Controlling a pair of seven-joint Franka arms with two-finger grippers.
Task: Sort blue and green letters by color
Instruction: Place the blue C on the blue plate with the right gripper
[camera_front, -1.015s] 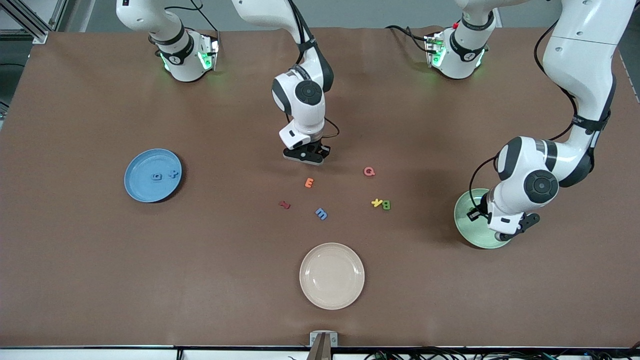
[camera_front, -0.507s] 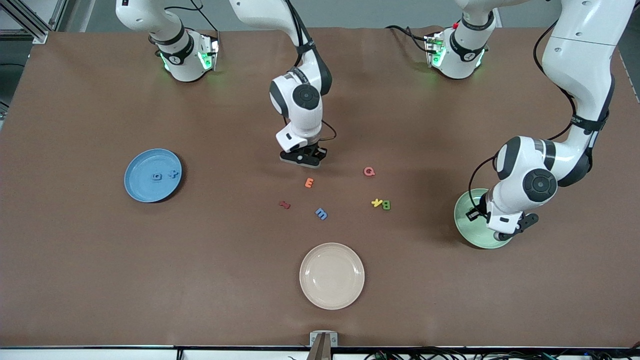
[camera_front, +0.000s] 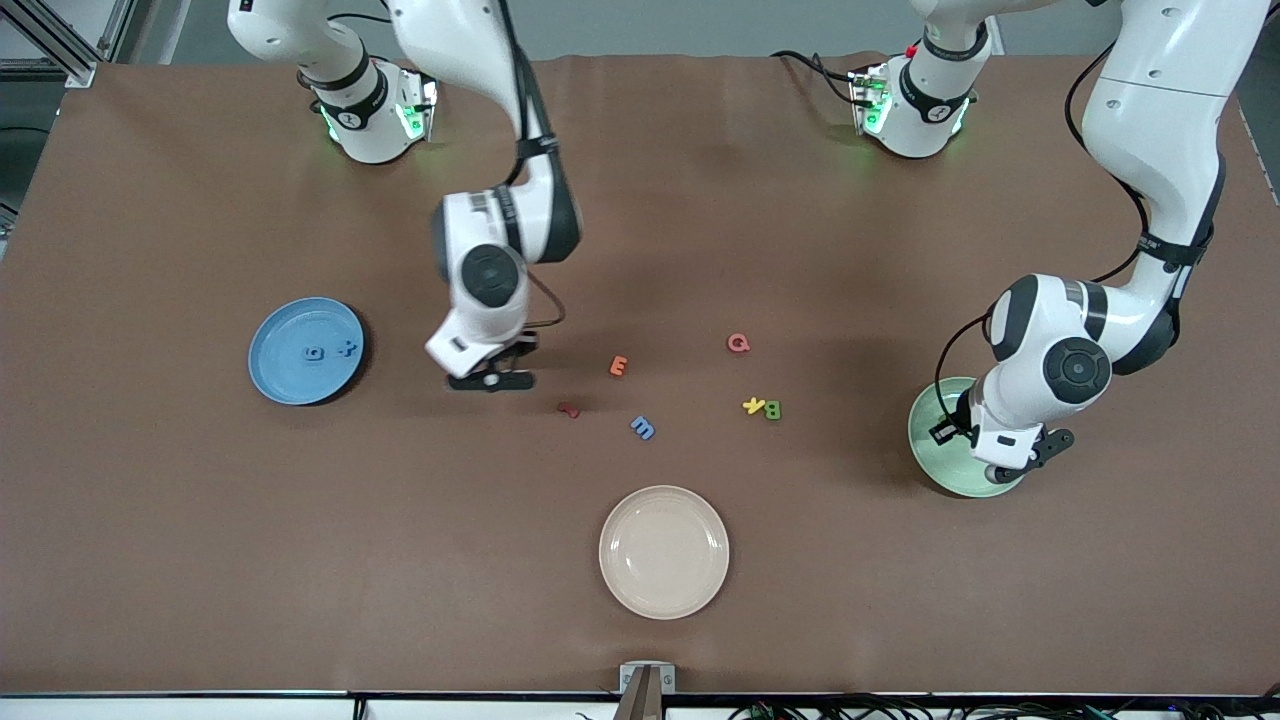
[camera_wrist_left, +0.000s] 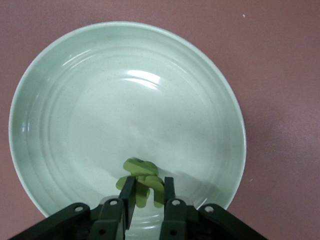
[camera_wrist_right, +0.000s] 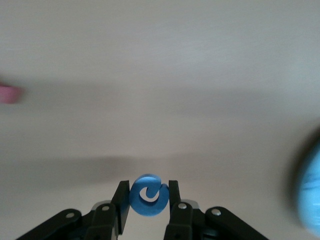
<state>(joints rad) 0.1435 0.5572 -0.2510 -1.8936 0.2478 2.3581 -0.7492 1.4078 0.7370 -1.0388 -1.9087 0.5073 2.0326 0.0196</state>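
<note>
Between the fingers of the right gripper, over bare brown table short of the round blue plate: a small chunky blue letter c, clamped. Two blue letters already in that plate. Under the left gripper, jaws tight on a small green letter, the pale green plate. Left to sort: blue m and green B, both loose on the table.

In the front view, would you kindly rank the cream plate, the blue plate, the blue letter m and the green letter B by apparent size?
Largest to smallest:
1. cream plate, though it lies nearest the camera, which may flatter it
2. blue plate
3. blue letter m and green letter B: both tiny and too alike to rank
</note>
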